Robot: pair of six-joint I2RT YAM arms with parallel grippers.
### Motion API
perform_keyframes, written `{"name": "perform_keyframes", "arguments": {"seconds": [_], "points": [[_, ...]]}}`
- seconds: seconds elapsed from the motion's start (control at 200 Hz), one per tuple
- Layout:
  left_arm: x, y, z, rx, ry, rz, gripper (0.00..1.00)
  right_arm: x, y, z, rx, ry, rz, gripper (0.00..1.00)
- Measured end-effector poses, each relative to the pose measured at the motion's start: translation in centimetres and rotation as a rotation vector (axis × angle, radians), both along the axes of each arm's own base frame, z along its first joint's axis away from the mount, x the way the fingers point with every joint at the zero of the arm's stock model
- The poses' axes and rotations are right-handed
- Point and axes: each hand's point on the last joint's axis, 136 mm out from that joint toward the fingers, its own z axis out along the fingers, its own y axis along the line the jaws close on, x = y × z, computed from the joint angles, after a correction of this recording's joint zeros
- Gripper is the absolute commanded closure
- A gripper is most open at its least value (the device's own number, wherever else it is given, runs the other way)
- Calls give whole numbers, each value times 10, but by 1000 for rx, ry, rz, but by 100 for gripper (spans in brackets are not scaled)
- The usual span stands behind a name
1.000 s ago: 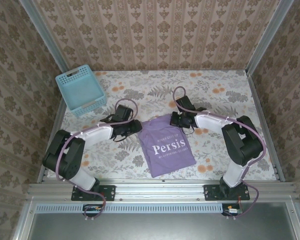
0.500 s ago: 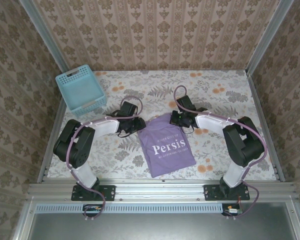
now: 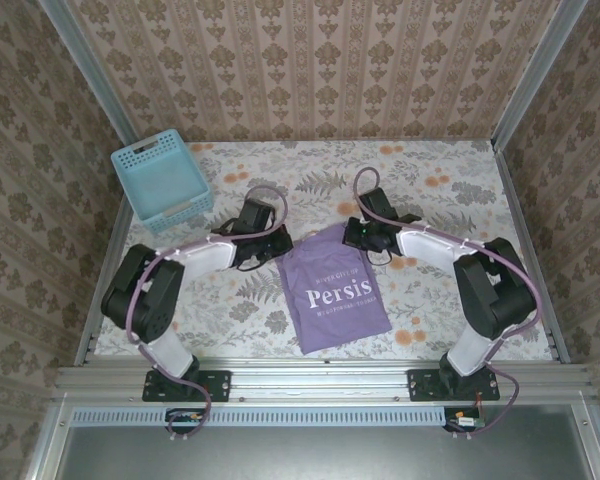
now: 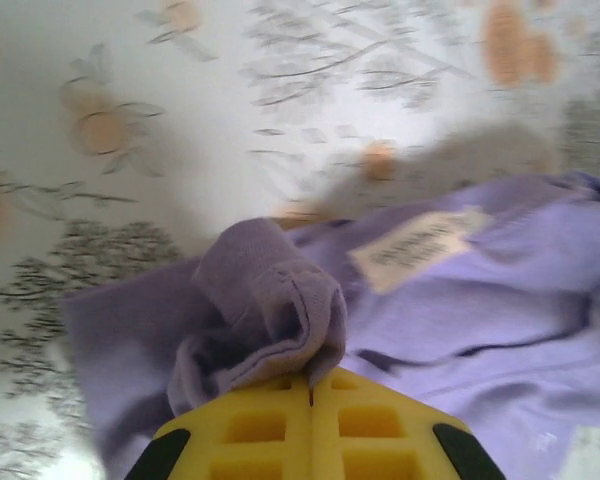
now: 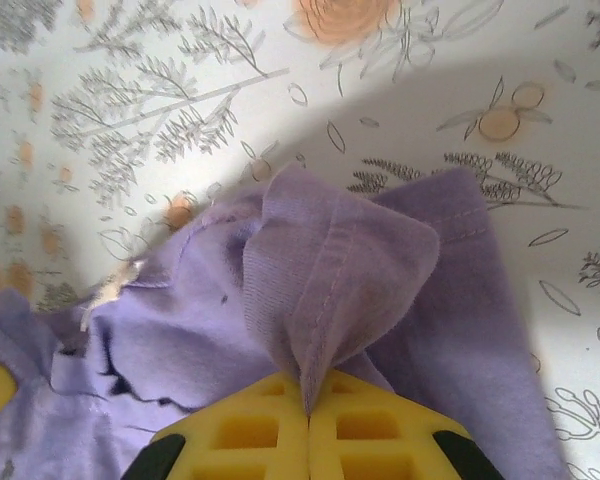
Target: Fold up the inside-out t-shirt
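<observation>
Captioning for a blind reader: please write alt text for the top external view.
A purple t-shirt lies on a floral table, white lettering up, its far corners pinched: the left gripper at the left one, the right gripper at the right. A blue basket sits far left.

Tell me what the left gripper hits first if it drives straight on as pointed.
The t-shirt: the left gripper is shut on a bunched fold of it. Past that, likely more shirt, then the tablecloth; depth unclear.
</observation>
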Motion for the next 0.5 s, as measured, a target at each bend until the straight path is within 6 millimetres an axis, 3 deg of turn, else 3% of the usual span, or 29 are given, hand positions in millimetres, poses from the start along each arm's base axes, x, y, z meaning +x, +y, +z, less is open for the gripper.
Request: {"name": "perform_keyframes", "arguments": {"seconds": [0.15, 0.24, 0.315, 0.5], "points": [[-13, -23, 68, -115, -191, -83, 100, 1, -10, 17, 31, -32, -18, 92], [-7, -21, 81, -148, -245, -77, 100, 5, -19, 20, 32, -37, -41, 92], [3, -9, 63, -130, -220, -41, 100, 9, -26, 15, 21, -30, -51, 91], [9, 22, -25, -4, -30, 31, 99, 21, -26, -11, -21, 21, -33, 85]]}}
